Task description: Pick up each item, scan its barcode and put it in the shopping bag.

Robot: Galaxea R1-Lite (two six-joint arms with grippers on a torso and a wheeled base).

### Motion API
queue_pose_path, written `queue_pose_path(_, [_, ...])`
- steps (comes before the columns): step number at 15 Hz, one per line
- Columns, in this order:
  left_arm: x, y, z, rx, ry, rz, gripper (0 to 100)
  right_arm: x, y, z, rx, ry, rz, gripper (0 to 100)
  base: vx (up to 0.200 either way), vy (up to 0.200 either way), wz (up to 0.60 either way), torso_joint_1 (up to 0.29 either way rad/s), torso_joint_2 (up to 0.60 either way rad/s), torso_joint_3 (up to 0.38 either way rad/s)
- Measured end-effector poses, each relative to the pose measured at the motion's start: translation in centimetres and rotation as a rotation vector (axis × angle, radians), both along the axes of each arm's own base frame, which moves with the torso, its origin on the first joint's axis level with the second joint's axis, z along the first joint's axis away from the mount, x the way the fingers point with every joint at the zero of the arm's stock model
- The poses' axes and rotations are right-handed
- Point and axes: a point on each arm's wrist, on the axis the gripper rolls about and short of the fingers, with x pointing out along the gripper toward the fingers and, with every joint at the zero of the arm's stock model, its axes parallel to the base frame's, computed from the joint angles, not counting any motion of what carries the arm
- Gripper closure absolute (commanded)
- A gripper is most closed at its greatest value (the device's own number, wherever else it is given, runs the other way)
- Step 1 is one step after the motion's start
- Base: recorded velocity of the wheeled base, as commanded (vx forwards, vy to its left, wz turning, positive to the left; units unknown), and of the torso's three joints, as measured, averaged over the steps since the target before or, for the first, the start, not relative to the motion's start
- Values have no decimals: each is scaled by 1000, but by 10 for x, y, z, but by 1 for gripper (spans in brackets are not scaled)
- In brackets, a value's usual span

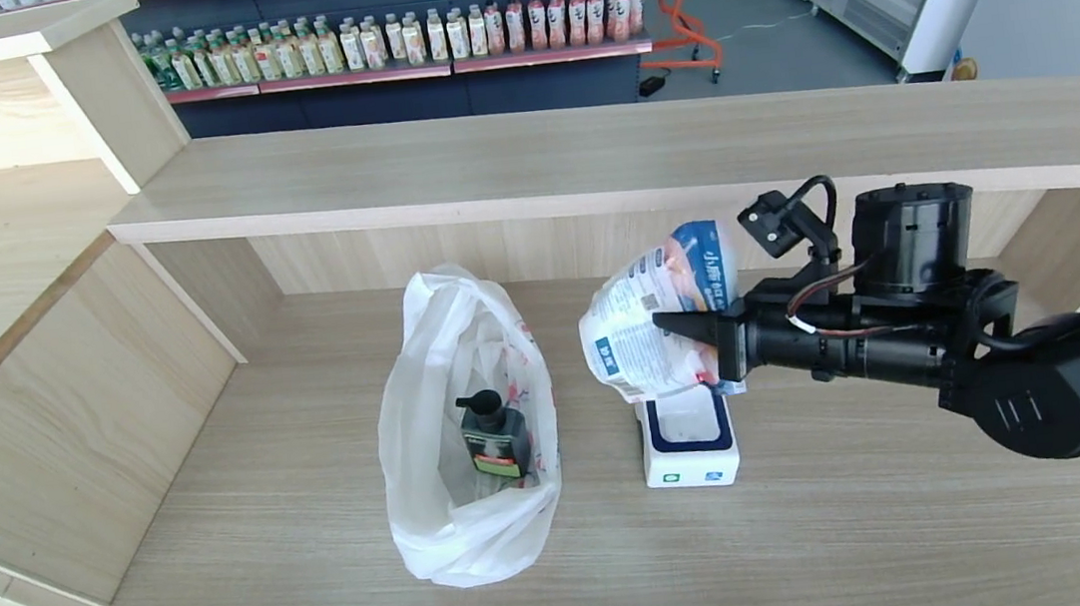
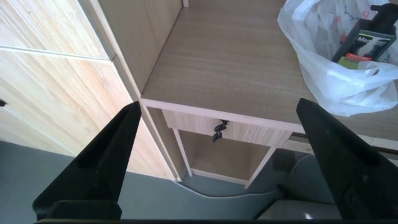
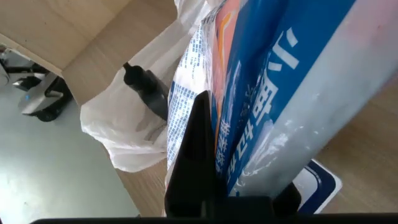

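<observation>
**Head view.** The right claw [image 1: 692, 339] comes in from the counter's right side and is clamped on a snack packet [image 1: 632, 333], held tilted above the counter [image 1: 873, 509]. Directly beneath the claw stands the white, blue-framed scanner [image 1: 690, 443]. Whether the packet's lower edge touches it cannot be told. Beyond the claw's tips, near the scanner but apart from it, the white shopping bag [image 1: 414, 437] lies open with a dark pump bottle [image 1: 494, 436] inside. Behind the claw a back panel rises to a raised ledge [image 1: 584, 153], and past the bag a side wall [image 1: 110, 408] closes the bay. Open counter runs from the claw toward the front edge. The packet is crinkled glossy film, white and blue with an orange-pink picture and a small square code.

**Left wrist view.** The left claw [image 2: 217, 115], jaws spread wide, hangs off the counter's front corner over grey floor. Beyond its tips are the counter edge and a drawer front with a key [image 2: 219, 130]. The bag and bottle lie past one finger.

**Right wrist view.** One dark finger [image 3: 199, 149] presses flat on the packet, which shows a blue band with white characters, an orange stripe and blue print on white. The bag lies beyond the tips, and a corner of the scanner shows below.
</observation>
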Motion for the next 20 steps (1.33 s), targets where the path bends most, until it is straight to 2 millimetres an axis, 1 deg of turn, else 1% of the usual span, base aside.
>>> queue_pose_path(2, [0, 0, 0, 0, 0, 0, 0, 12, 20, -1, 16, 8, 19, 100, 0, 0, 0, 0, 0, 0])
queue_pose_path(3, [0, 0, 0, 0, 0, 0, 0, 18, 30, -5, 16, 15, 34, 100, 0, 0, 0, 0, 0, 0])
queue_pose_path(6, [0, 0, 0, 0, 0, 0, 0, 33, 56, -25, -3, 29, 74, 100, 0, 0, 0, 0, 0, 0])
queue_pose_path(9, [0, 0, 0, 0, 0, 0, 0, 54, 77, -37, -7, 2, 96, 100, 0, 0, 0, 0, 0, 0])
queue_pose_path(11, [0, 0, 0, 0, 0, 0, 0, 67, 89, -39, 6, -22, 104, 100, 0, 0, 0, 0, 0, 0])
queue_pose_path(14, [0, 0, 0, 0, 0, 0, 0, 82, 103, -46, 13, -51, 117, 100, 0, 0, 0, 0, 0, 0])
queue_pose_path(16, [0, 0, 0, 0, 0, 0, 0, 86, 110, -54, 6, -49, 127, 100, 0, 0, 0, 0, 0, 0])
queue_pose_path(20, [0, 0, 0, 0, 0, 0, 0, 91, 117, -69, -11, -45, 137, 100, 0, 0, 0, 0, 0, 0])
